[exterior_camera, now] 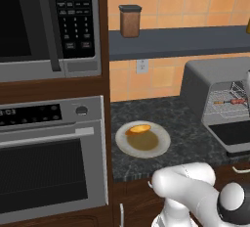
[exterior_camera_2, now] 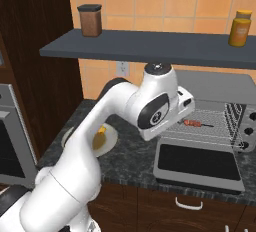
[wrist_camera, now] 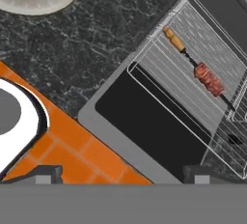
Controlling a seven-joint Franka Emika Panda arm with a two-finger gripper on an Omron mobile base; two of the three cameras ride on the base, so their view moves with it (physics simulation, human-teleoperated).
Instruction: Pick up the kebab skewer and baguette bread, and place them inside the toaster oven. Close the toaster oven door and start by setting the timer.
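Above the dropped-down dark glass toaster oven door (wrist_camera: 144, 121) with its grey metal frame hangs the end effector (wrist_camera: 120, 179), its two small dark tips set wide apart at the bottom of the hand view, nothing between them and nothing touched; it holds no food. Just beyond the door, on the wire rack (wrist_camera: 193, 73) inside the boxy grey metal toaster oven (exterior_camera: 205, 81), lies the thin tan wooden kebab skewer (wrist_camera: 195, 66) with its reddish-brown meat chunks, so that half of the loading looks done; the small oval golden-orange baguette bread (exterior_camera: 138, 129) sits well apart, at the far rim of the round pale plate (exterior_camera: 161, 150) on the dark speckled stone table (exterior_camera: 185, 123).

The risks, as I judge them: the arm must swing from oven to plate, and a low path could catch the open door's edge or knock the plate; the bread lies at the plate's rim, so a descent slightly off centre could push it onto the table instead of gripping it; a hard squeeze could let so small a rounded piece slip out sideways; on the return, the bread could strike the skewer on the rack and roll it toward the front, where it might block the door from shutting; the timer knob comes last, after the door is up.
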